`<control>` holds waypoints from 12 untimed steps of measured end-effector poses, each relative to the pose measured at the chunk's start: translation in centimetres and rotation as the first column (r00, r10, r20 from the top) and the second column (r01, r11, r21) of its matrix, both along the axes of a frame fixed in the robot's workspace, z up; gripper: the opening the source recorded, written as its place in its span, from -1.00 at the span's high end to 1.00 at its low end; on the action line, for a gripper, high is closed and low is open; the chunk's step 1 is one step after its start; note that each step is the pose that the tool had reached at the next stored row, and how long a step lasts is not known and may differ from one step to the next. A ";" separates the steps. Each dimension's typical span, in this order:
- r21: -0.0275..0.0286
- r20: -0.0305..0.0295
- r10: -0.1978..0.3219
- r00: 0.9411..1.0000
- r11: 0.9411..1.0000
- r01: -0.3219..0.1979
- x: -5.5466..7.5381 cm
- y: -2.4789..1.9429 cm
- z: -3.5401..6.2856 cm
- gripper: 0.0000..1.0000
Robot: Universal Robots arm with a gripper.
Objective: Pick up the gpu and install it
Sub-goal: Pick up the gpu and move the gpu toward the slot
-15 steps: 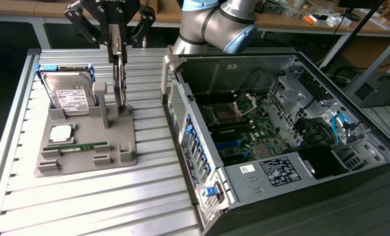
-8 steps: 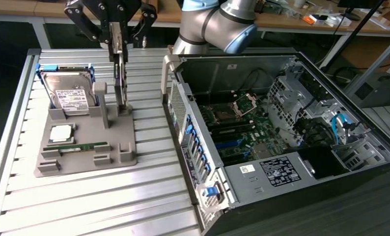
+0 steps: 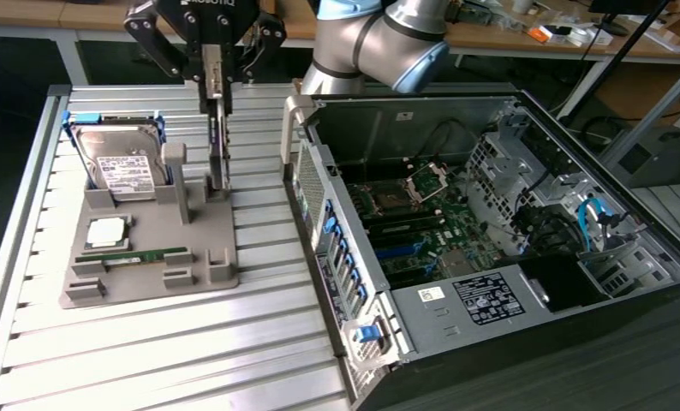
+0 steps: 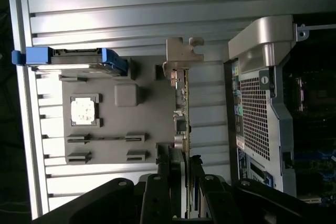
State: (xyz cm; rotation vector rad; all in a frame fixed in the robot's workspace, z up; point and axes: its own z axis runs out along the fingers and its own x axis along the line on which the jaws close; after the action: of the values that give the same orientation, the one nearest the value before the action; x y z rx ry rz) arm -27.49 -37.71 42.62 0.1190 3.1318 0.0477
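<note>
Black gripper (image 3: 214,75) (image 4: 182,177) hangs from the grey arm (image 3: 374,43), its fingers pressed against both faces of the gpu (image 3: 217,141) (image 4: 182,114), clamping it near the upper edge. The card stands upright on edge, metal bracket (image 4: 179,56) at one end. Its lower edge is clear above the posts of the grey fixture tray (image 3: 146,274).

On the same tray, toward the exterior view's left, a hard drive (image 3: 123,163) with a white label leans in blue rails. Nearer the camera lie a square silver chip (image 3: 108,231) and a narrow green memory stick (image 3: 134,255).

The tray rests on a table (image 3: 146,351) of ribbed aluminium slats. Just beside it, on the exterior view's right, an open computer case (image 3: 432,300) lies on its side, the motherboard (image 3: 420,223) and cables exposed. Behind the table runs a wooden bench (image 3: 592,34) cluttered with small items.
</note>
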 end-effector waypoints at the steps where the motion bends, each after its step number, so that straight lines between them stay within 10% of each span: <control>1: 0.000 -0.003 0.000 1.000 1.000 0.000 0.3 -0.08 0.00 0.47; 12: 0.000 -0.025 0.000 1.000 1.000 0.000 3.1 -0.57 0.20 0.47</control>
State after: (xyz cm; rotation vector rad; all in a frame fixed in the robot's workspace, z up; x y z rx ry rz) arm -24.37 -38.28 42.82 0.1205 3.1567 0.0466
